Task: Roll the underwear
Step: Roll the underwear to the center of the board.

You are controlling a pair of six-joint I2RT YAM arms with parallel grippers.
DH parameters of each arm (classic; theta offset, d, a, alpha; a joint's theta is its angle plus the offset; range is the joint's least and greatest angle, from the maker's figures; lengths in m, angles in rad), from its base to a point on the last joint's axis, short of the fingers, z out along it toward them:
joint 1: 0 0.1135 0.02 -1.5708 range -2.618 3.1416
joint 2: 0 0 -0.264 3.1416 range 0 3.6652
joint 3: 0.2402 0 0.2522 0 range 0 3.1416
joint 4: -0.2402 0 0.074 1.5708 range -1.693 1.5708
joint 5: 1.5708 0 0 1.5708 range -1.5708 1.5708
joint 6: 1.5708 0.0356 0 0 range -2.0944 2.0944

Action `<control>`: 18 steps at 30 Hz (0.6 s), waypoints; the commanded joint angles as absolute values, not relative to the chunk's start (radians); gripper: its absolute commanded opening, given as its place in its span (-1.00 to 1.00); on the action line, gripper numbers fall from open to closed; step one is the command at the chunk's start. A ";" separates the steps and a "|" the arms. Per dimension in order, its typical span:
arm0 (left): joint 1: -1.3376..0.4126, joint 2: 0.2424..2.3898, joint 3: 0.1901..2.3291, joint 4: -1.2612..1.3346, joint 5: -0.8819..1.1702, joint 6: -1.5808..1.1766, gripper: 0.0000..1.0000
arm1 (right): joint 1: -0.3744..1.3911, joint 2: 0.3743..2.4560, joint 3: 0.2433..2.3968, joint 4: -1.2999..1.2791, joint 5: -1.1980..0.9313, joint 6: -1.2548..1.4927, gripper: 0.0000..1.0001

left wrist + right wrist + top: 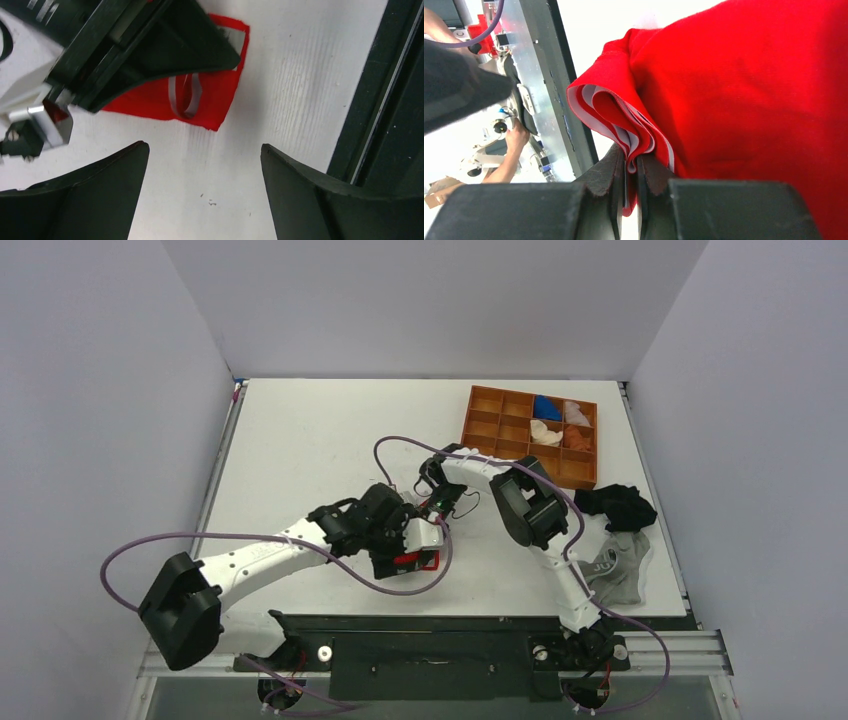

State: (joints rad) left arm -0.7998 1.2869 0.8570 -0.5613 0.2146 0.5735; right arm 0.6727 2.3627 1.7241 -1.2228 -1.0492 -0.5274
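Red underwear [210, 100], folded into a short band, lies on the white table [300, 60] near its front edge. The right jaws are closed on its bunched, white-trimmed edge. The left jaws stand wide apart and empty, just short of the cloth. It lies straight ahead of them, its long axis running crosswise, from one left jaw toward the other.

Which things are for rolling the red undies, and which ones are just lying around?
For the job:
- the red underwear
- the right gripper, pinching its folded edge
- the left gripper, open, close by

Just lying about:
- the black garment
- the grey garment
- the wooden tray holding small cloths
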 commanded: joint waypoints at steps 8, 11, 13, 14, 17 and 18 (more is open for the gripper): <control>-0.956 1.397 0.844 -0.338 0.048 0.638 0.61 | 0.670 2.405 1.743 -1.232 -0.987 -0.591 -1.00; -0.966 1.416 0.839 -0.325 0.049 0.645 0.61 | 0.669 2.408 1.744 -1.230 -0.984 -0.589 -1.00; -0.970 1.430 0.836 -0.319 0.049 0.651 0.60 | 0.670 2.409 1.745 -1.230 -0.984 -0.590 -1.00; -0.971 1.439 0.836 -0.318 0.049 0.651 0.59 | 0.670 2.411 1.744 -1.231 -0.984 -0.589 -1.00; -0.974 1.458 0.834 -0.319 0.048 0.652 0.56 | 0.668 2.412 1.745 -1.231 -0.986 -0.589 -1.00; -0.974 1.465 0.833 -0.318 0.046 0.651 0.55 | 0.668 2.412 1.745 -1.230 -0.985 -0.589 -1.00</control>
